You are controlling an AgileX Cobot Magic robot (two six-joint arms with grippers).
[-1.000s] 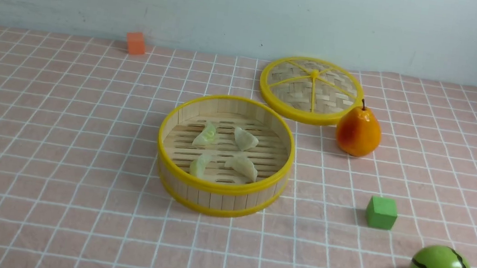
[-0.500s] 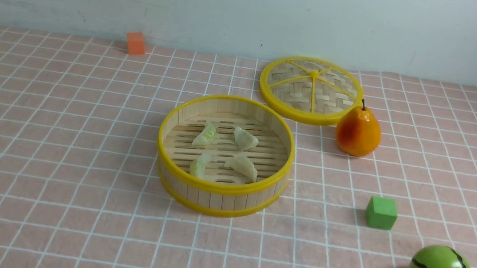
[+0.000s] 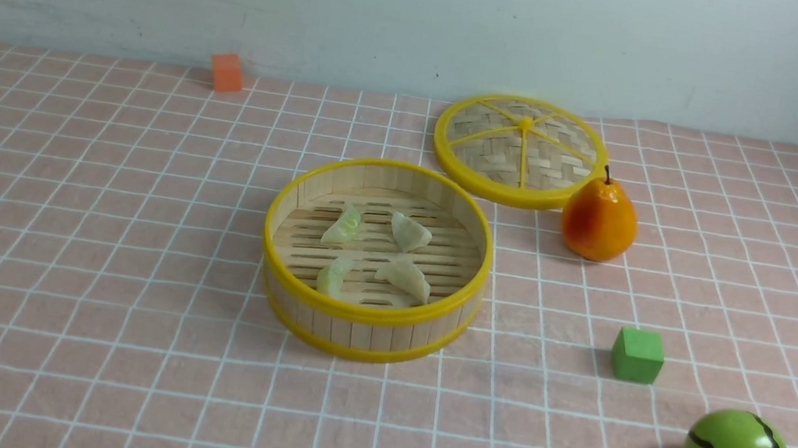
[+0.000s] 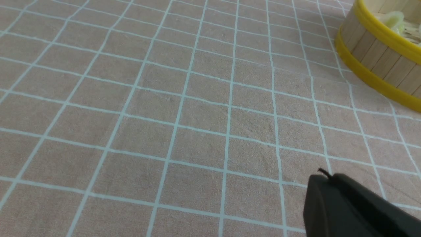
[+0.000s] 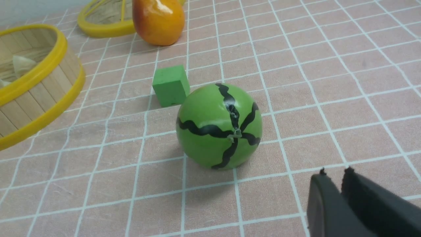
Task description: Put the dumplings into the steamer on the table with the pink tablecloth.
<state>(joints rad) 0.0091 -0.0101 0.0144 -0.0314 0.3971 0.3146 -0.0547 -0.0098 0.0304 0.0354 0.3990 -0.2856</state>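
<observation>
Shows four dumplings [image 3: 403,279] inside steamer [image 3: 368,316], mid-frame; lid [image 3: 487,159] and pear [image 3: 599,222] upper right. Has left hand [image 4: 325,175] shut, right hand [image 5: 335,172] open just a crack.

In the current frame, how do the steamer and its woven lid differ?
The steamer is open with a slatted floor; the lid is flat and woven. The steamer holds four dumplings; the lid holds nothing. The steamer's wall is taller than the lid's edge. Both are round with yellow rims.
</observation>
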